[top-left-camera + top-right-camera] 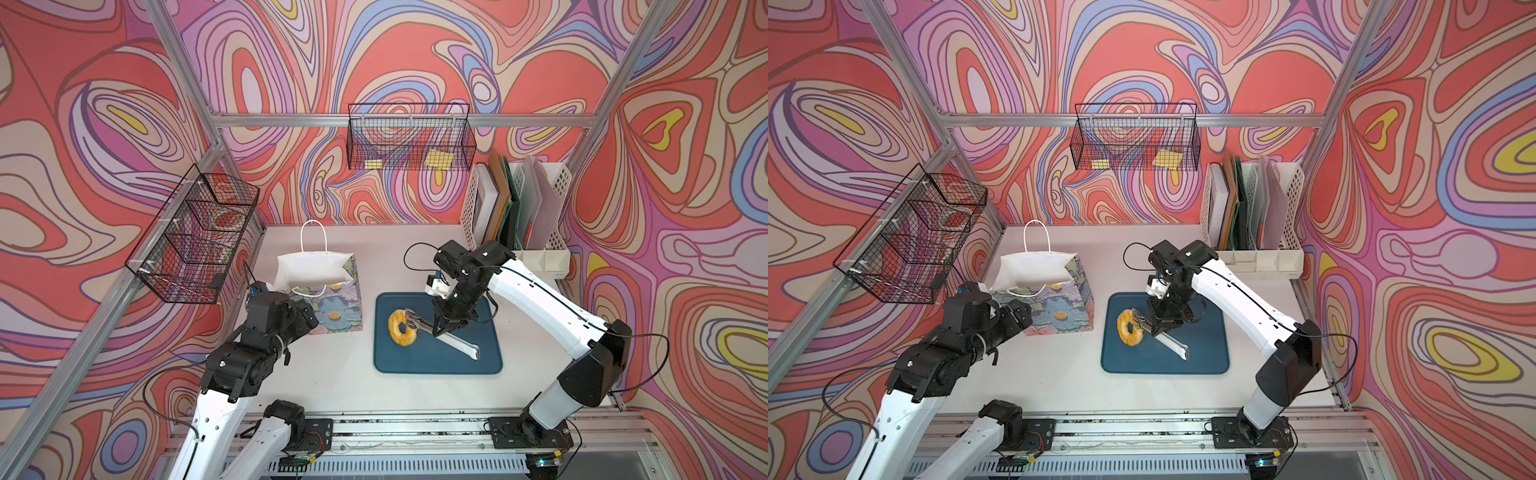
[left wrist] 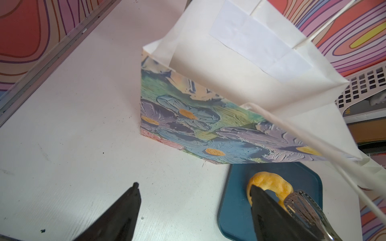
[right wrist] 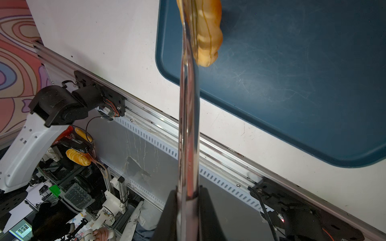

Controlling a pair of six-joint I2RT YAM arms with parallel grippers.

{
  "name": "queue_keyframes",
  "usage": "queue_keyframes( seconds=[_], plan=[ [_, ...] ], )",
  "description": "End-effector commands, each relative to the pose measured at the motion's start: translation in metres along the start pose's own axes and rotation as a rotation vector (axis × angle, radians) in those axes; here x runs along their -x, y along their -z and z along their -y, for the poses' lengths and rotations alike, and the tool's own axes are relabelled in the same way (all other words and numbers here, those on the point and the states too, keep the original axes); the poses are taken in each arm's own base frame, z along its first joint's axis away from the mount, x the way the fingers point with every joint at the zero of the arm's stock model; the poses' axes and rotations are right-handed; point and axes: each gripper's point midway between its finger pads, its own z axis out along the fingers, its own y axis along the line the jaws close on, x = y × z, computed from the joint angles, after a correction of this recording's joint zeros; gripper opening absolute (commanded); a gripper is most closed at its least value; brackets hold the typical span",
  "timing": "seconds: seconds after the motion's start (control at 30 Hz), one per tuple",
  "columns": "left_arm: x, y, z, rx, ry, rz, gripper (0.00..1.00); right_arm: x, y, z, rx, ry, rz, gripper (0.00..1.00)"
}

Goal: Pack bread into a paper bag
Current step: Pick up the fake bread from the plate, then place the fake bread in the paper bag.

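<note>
Bread, one ring doughnut [image 1: 401, 327], stands tilted over the blue tray [image 1: 457, 365], pinched by metal tongs [image 1: 461, 344] that the right gripper [image 3: 188, 196] clamps tight. Left of it, the left gripper [image 2: 193, 185], jaws wide apart, hovers near the upright paper bag [image 1: 332, 307].

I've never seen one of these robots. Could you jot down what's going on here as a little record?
right gripper: shut on the metal tongs
ring doughnut: pinched by the tongs, over the blue tray
left gripper: open, empty, beside the paper bag
paper bag: upright, mouth open
progress: doughnut not yet in bag
</note>
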Motion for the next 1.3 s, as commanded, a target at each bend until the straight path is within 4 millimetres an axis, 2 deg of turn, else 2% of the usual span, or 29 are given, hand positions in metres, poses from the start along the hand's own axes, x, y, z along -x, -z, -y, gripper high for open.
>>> queue_keyframes(
  seconds=[0.0,0.27,0.47,0.63,0.97,1.27],
  plan=[
    [0.006,0.007,0.000,0.008,-0.017,0.018,0.87,0.002,0.015,-0.007,0.016,0.026,0.037,0.09],
    [0.007,0.006,0.001,0.008,-0.017,0.016,0.87,0.009,0.035,-0.019,0.029,0.053,0.095,0.08],
    [0.006,0.005,0.001,0.009,-0.018,0.012,0.87,0.018,0.067,-0.037,0.044,0.088,0.177,0.08],
    [0.003,0.004,0.000,0.006,-0.011,0.005,0.87,0.032,0.097,-0.058,0.077,0.140,0.282,0.08],
    [0.003,0.006,0.000,0.008,-0.011,0.005,0.87,0.059,0.141,-0.101,0.213,0.229,0.481,0.08],
    [0.002,0.003,0.001,0.006,-0.007,-0.004,0.87,0.079,0.170,-0.140,0.372,0.316,0.614,0.08]
  ],
)
